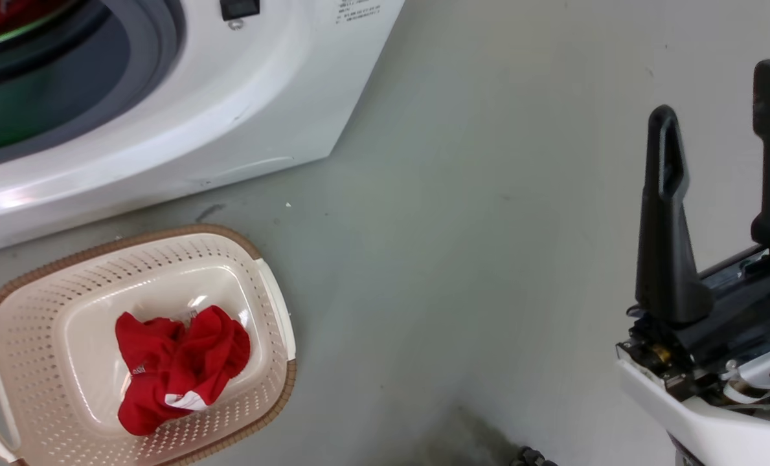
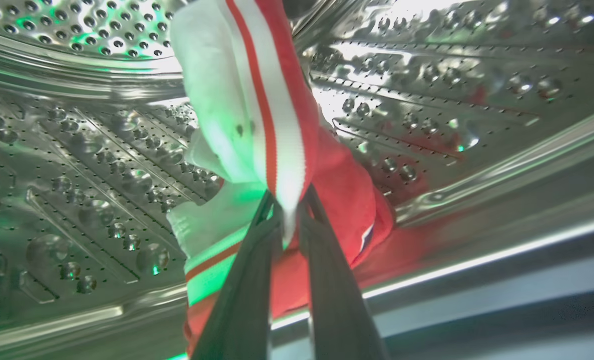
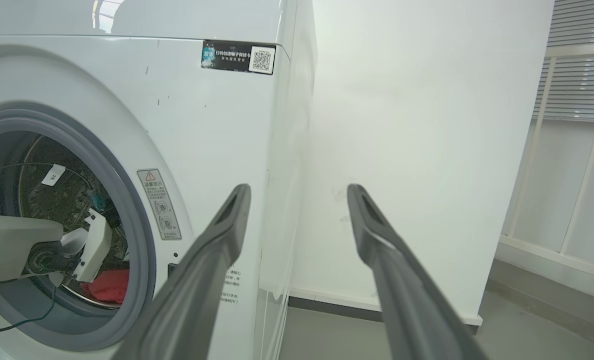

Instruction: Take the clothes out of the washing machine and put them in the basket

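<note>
The left gripper [image 2: 289, 215] has its two long dark fingers drawn almost together, pinching a fold of a soft red fabric garment with white panels and striped trim [image 2: 257, 110]. The cloth is squeezed between the tips, a white striped band runs up and away from them, and red folds bulge beside and beneath the right finger. Behind the cloth curves the perforated steel drum [image 2: 102, 165]. From the head, a low cream plastic basket with perforated sides and a brown woven-look rim [image 1: 132, 241] stands on the grey floor [image 1: 488, 259], just in front of the large white front-loading washing machine [image 1: 242, 129]. A crumpled bright red garment with a small white patch [image 1: 177, 369] lies on the basket's base. Well to the right of the basket, the right gripper [image 1: 718, 110] holds its fingers spread wide with nothing between them. Past those fingers, in the right wrist view, are the machine's front corner and a white wall [image 3: 416, 125]. A pale forearm [image 3: 12, 245] lies inside the grey rubber-ringed porthole [image 3: 139, 225], with red cloth low in the opening.
</note>
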### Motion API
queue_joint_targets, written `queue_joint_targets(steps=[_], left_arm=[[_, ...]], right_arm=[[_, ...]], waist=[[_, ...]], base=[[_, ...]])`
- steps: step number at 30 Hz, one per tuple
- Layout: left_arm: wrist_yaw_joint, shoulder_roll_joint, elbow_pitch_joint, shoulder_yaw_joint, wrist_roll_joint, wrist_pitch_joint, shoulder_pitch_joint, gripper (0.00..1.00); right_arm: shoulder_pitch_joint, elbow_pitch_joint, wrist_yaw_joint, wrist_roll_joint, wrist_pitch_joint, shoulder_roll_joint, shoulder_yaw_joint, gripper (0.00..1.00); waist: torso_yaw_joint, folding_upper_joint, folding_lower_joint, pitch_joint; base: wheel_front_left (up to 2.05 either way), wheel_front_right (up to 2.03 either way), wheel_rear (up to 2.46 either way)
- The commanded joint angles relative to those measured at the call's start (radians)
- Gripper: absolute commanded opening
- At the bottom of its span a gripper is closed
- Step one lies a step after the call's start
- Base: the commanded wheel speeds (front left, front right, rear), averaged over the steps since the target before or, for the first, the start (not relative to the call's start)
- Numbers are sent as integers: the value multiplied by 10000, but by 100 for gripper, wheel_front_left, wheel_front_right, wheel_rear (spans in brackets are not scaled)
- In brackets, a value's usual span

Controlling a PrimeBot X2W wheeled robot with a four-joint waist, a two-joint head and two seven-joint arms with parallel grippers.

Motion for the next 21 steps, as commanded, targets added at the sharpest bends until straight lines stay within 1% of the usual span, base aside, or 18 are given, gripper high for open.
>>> queue_joint_targets(steps=[1,2,11,15,21], left_arm=[[47,-99,8,19,-55,-363,340,0],[47,-99,8,19,-55,-363,340,0],[295,-704,-118,137,-419,-2282,2062,0],[483,-886,-313,211,-571,-3021,2843,0],[816,-1226,-873,175,-666,-3770,3993,0]], right_arm=[[167,50,-3,-79,-24,5,41,100],[167,50,-3,-79,-24,5,41,100],[660,258,-3,-470,-24,5,144,100],[916,354,-3,-626,-24,5,170,100],[1343,510,-3,-872,-23,5,239,100]], waist=[[146,0,1,-353],[146,0,1,-353],[591,0,1,-1431],[770,0,1,-1934],[1042,0,1,-2656]], base=[[0,0,0],[0,0,0],[0,0,0],[0,0,0],[0,0,0]])
